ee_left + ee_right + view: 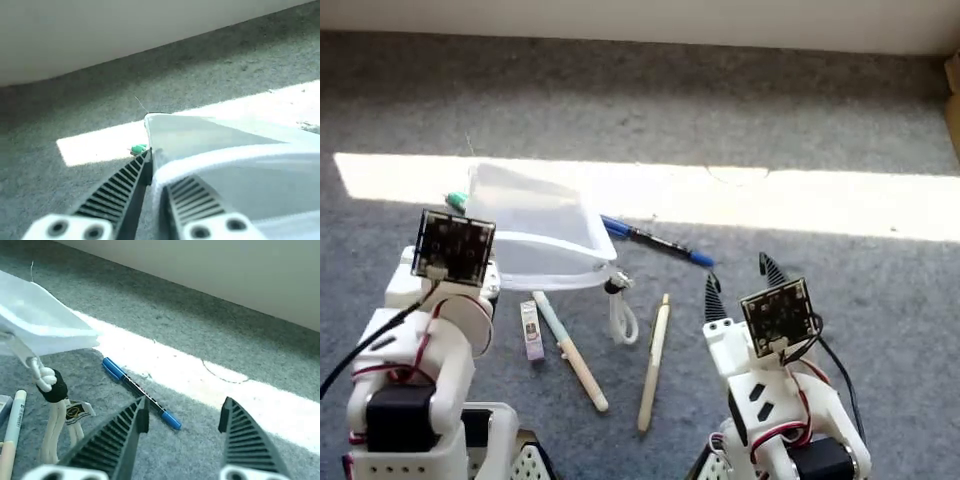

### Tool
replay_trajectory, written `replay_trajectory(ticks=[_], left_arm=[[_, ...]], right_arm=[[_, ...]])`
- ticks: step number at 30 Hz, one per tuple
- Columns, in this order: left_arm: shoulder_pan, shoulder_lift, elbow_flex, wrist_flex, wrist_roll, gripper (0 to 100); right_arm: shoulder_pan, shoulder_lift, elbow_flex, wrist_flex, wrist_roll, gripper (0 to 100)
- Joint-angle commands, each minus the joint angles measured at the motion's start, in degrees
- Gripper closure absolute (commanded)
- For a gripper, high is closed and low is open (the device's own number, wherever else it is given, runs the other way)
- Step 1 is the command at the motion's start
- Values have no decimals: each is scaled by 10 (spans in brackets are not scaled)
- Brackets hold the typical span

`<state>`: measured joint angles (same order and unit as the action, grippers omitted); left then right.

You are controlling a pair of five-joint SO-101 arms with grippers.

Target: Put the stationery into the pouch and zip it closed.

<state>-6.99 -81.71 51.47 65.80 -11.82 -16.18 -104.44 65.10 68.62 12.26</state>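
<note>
A translucent white pouch (pixel 535 230) is held up above the grey carpet, its mouth toward the arms. My left gripper (pixel 152 172) is shut on the pouch's (pixel 210 145) near rim at its left end, and a green-tipped item (pixel 139 148) lies just beyond the fingers. A blue pen (pixel 655 242) lies to the right of the pouch. My right gripper (pixel 738 277) hangs open just short of the blue pen (pixel 140 390), with nothing between its fingers. A beige pen (pixel 653 362), a pale green and tan pen (pixel 570 350) and a small eraser (pixel 531 330) lie in front of the pouch.
The pouch's white cord loop with a black bead (pixel 619 310) trails from its right corner toward the beige pen. A bright strip of sunlight (pixel 800 200) crosses the carpet. A pale wall (pixel 640 15) runs along the far edge.
</note>
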Motion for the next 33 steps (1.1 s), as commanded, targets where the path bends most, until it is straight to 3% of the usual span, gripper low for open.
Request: replay_trajectory(ticks=[1,10,19,27,33], left_arm=[[-4,110,-129,40,37,993],[-1,269,-250,57,113,993],[-1,444,-362,69,171,993],[0,465,-349,97,192,993],[-19,465,-322,103,187,993]], right_arm=[[7,6,-2,-15,4,781],[7,20,-3,-15,4,781],[7,186,-7,-30,3,781],[7,241,-24,-42,3,781],[7,377,-89,-43,3,781]])
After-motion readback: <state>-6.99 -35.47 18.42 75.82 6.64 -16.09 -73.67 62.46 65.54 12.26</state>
